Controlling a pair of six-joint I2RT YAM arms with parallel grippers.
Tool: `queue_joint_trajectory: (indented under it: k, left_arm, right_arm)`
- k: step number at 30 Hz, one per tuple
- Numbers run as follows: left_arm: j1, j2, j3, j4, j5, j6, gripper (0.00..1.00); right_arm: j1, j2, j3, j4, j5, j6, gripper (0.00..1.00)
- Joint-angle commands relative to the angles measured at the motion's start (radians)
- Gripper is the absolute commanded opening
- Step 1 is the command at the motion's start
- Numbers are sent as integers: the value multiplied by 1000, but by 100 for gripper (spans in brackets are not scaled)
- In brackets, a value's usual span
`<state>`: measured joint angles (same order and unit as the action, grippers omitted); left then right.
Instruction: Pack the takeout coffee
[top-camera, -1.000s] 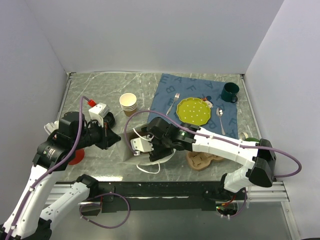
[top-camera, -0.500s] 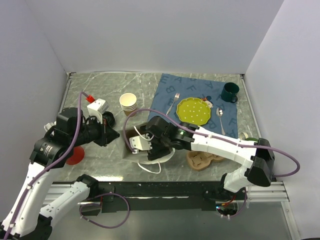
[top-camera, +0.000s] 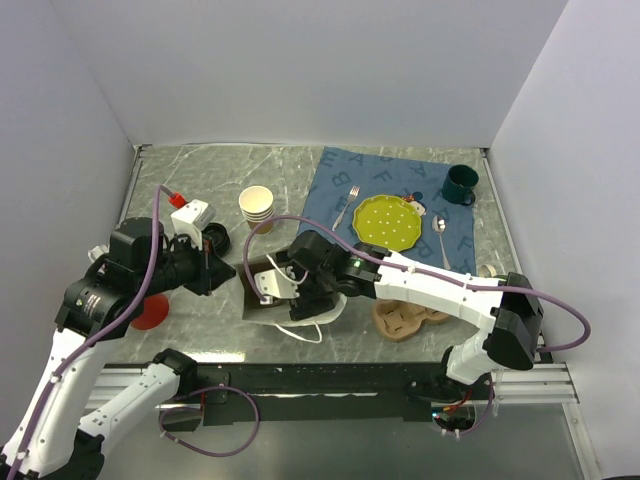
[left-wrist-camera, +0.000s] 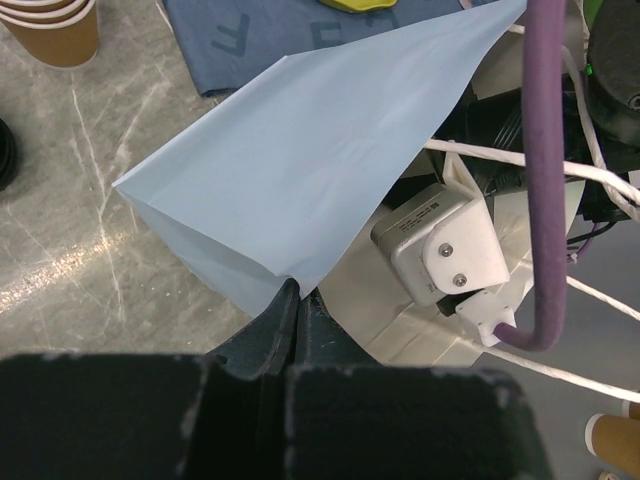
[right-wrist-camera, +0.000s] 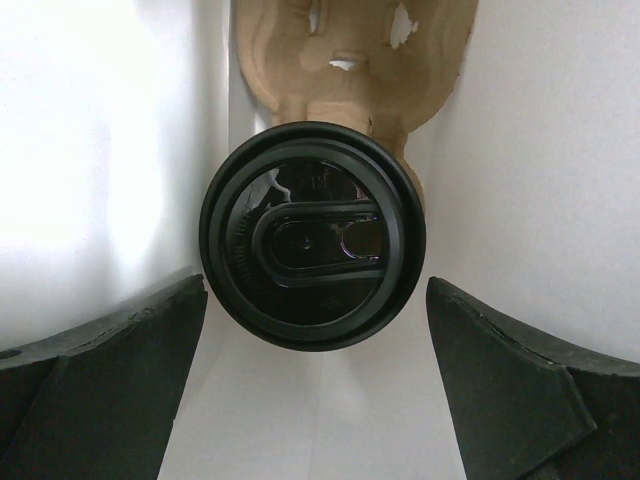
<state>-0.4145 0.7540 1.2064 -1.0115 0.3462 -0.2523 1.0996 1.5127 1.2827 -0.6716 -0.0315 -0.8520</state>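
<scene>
My left fingers (left-wrist-camera: 262, 335) are pinched together on the edge of the pale paper bag (left-wrist-camera: 300, 150), holding its mouth open above the counter (left-wrist-camera: 60, 220). My right fingers (right-wrist-camera: 110, 350) reach inside, spread wide and clear of the takeout coffee (right-wrist-camera: 313, 235). It sits between the bag's walls with its black lid facing me, so I judge it set down.
</scene>
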Motion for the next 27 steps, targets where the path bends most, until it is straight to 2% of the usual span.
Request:
queue_joint_trajectory:
  k: [1, 13, 27]
  left_arm:
    - [2, -16, 12, 33, -3, -7, 1]
    - [2, -4, 15, 27, -16, 5, 1]
    - [2, 16, 36, 13, -23, 18, 1]
  right_arm:
    - [-10, -20, 35, 21, -19, 30, 98]
    - [-17, -68, -6, -13, 28, 41, 99]
    - [-26, -75, 27, -51, -2, 73, 99]
